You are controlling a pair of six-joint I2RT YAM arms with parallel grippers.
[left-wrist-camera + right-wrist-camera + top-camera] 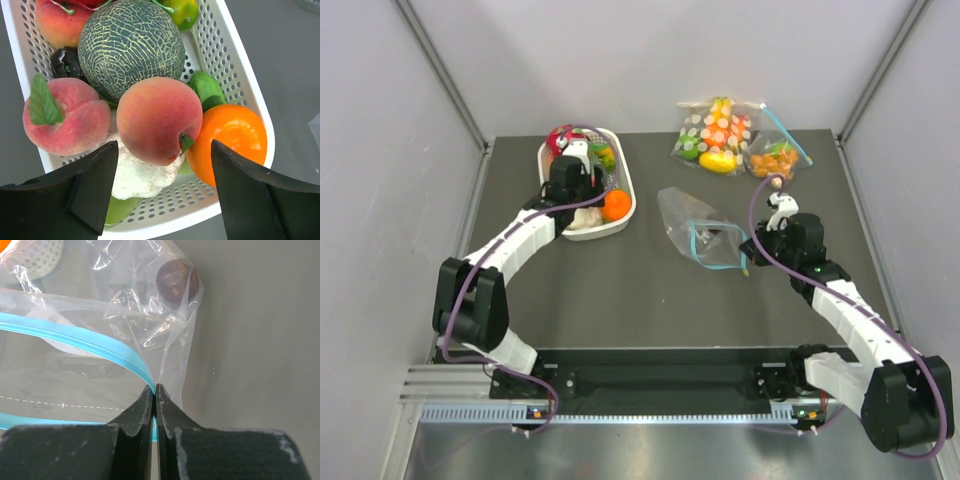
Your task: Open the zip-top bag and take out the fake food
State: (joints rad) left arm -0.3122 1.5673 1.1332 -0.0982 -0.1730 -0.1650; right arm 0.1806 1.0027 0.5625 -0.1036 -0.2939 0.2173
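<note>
The clear zip-top bag (pixel 698 228) lies mid-table, its teal zip strip (pixel 90 342) parted into two diverging lines. My right gripper (pixel 751 254) is shut on the strip's corner, as its wrist view (pixel 155 388) shows. Inside the bag are a dark purple round piece (pixel 176 278) and a white tag (pixel 52 320). My left gripper (pixel 582 192) hangs open and empty over the white basket (pixel 626 180). Between its fingers, just below them, sits an orange-pink peach (pixel 159 117). A second peach with a green leaf (pixel 65 120) lies to its left.
The basket (pixel 235 75) also holds a netted melon (pixel 131 45), an orange (pixel 227 142), a white cauliflower (pixel 137 177) and other fruit. A polka-dot bag (pixel 713 135) and a small bag of orange pieces (pixel 775 158) lie at the table's back right.
</note>
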